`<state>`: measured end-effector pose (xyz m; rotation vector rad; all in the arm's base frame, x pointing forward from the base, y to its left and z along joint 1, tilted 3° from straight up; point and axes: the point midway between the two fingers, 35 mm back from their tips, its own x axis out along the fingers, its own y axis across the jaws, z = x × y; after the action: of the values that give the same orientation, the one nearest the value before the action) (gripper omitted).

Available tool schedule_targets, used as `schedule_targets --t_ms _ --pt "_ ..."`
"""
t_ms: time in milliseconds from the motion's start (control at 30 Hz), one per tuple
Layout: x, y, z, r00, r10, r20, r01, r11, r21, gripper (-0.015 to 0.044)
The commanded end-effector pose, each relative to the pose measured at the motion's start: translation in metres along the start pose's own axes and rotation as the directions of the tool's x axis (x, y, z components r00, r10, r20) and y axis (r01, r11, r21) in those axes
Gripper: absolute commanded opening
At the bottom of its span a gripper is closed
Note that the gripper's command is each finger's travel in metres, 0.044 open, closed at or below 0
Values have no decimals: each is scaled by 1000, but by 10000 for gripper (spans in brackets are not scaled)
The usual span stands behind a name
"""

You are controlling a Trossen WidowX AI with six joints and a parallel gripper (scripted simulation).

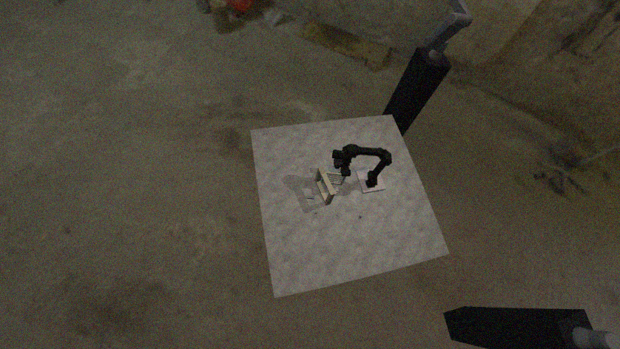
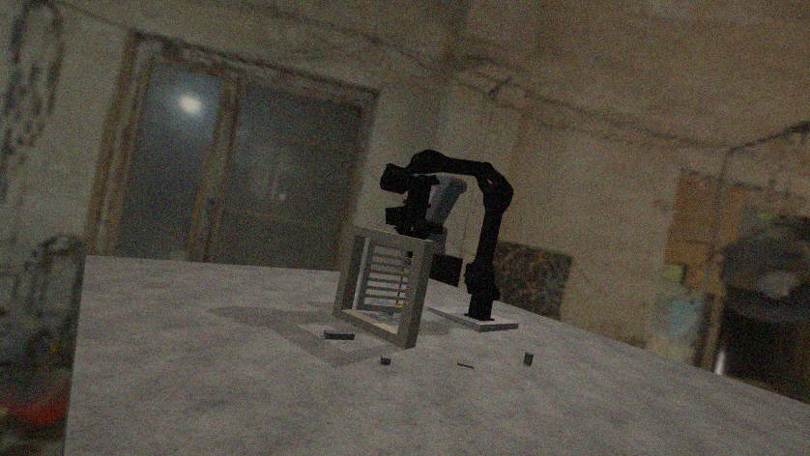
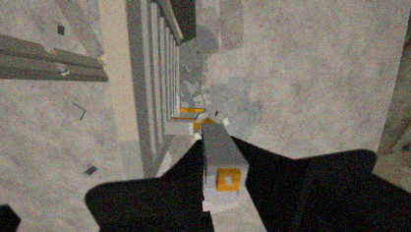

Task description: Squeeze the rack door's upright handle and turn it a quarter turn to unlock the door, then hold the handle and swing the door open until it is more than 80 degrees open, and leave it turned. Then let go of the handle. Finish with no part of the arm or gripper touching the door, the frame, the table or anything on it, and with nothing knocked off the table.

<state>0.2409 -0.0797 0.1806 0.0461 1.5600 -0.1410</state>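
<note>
The rack door [image 1: 334, 177] [image 2: 384, 281] [image 3: 164, 74], with pale slats, stands swung well out from its upright frame [image 1: 330, 198] [image 2: 419, 294] [image 3: 29, 66]. It looks near a right angle to the frame; the exact angle cannot be told. The grey upright handle [image 3: 221, 143] with an orange end runs down beside the door's free edge. My gripper [image 1: 345, 172] [image 3: 214, 142] is shut on the handle, one black finger on each side. In the exterior view the gripper is just above and behind the frame, its fingertips mostly hidden. How far the handle is turned is hard to tell.
The frame stands on the pale table [image 1: 368, 259] [image 2: 226, 396]. Small dark pieces lie near its foot, including a flat block [image 2: 338, 335], a cube [image 2: 385, 359] and a small upright block [image 2: 528, 358]. The arm's white base plate [image 1: 379, 188] [image 2: 499, 327] is on the door side.
</note>
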Motion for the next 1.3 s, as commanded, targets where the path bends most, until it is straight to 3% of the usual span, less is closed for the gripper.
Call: schedule_targets --t_ms 0,933,1267 --pt "0 -5 2 1000 -1 -1 1 998 -70 19" --pt "-1 -57 27 1000 -5 1 5 886 -464 19" --pt "-1 -60 28 1000 -5 1 5 876 -482 19"
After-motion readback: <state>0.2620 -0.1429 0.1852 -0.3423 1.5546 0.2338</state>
